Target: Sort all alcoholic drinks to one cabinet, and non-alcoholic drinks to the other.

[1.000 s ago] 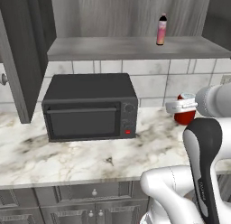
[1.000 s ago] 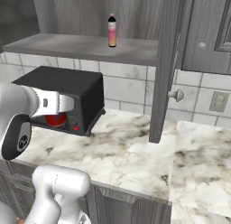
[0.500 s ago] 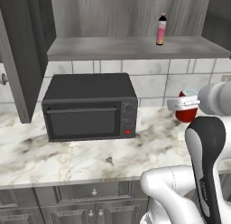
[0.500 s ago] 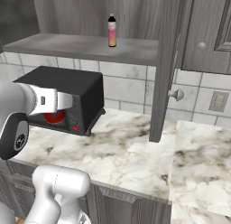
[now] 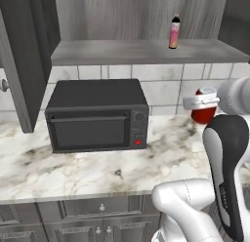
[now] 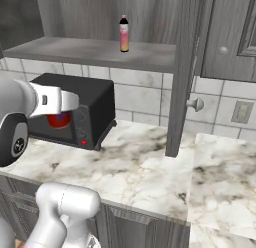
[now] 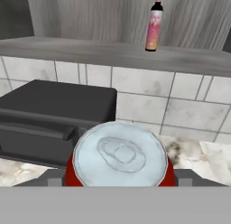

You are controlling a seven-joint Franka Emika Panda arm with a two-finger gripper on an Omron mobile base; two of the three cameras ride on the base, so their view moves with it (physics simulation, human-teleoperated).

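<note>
My gripper (image 5: pixel 201 100) is shut on the red soda can (image 5: pixel 203 111) with a silver top, holding it in the air above the counter, right of the microwave. The hand view looks down on the can's lid (image 7: pixel 119 151) between the fingers. The same can (image 6: pixel 59 120) and gripper (image 6: pixel 61 102) show in front of the microwave in the right base view. A small pink bottle (image 5: pixel 174 32) with a black neck stands upright on the open cabinet's shelf (image 5: pixel 122 53), above and left of the can. The bottle (image 6: pixel 124 34) (image 7: pixel 154 25) stands alone there. The alcoholic drinks are out of view.
A black microwave (image 5: pixel 97 114) sits on the marble counter (image 5: pixel 97 168) under the shelf. The cabinet's doors hang open at the left (image 5: pixel 22 65) and at the right (image 6: pixel 182 72). A second cabinet (image 6: pixel 227 37) further right is closed. Base cabinets with drawers (image 5: pixel 97 219) run below.
The gripper has lifted the red can a little higher above the counter. The pink bottle has not moved.
</note>
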